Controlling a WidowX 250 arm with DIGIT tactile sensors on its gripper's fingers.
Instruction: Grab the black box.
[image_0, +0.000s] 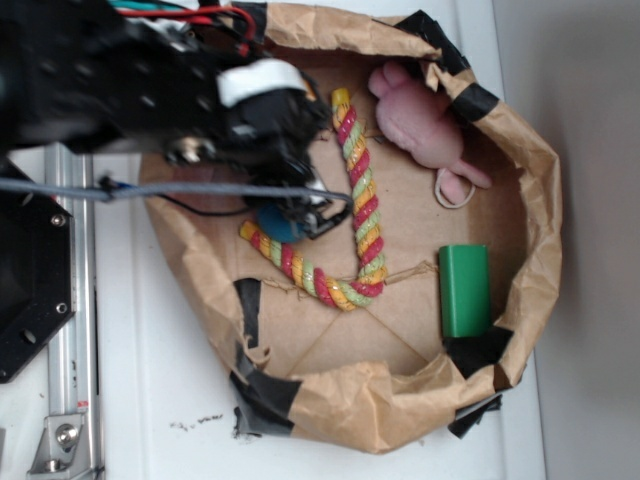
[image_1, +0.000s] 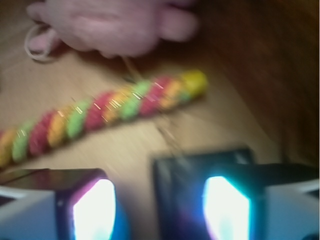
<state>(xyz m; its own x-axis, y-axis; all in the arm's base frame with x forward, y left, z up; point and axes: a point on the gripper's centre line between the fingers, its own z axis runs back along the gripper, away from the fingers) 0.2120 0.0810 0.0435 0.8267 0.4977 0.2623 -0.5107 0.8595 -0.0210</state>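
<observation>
The claw (image_1: 157, 210) stands released, its fingers (image_1: 92, 212) straddling the black box (image_1: 182, 195); rope toy (image_1: 110, 110) beyond.

Glossy black box (image_1: 200, 172); crumpled brown paper bag (image_0: 530, 200).

The exterior view looks straight down from well above, taking in the whole paper-lined bin (image_0: 520, 180) on the desk (image_0: 160, 400). The wrist view sits low inside it, very close and blurred, facing the striped rope (image_1: 105, 112) and pink plush (image_1: 115, 25) toward 12 o'clock; both appear in the exterior view too.
</observation>
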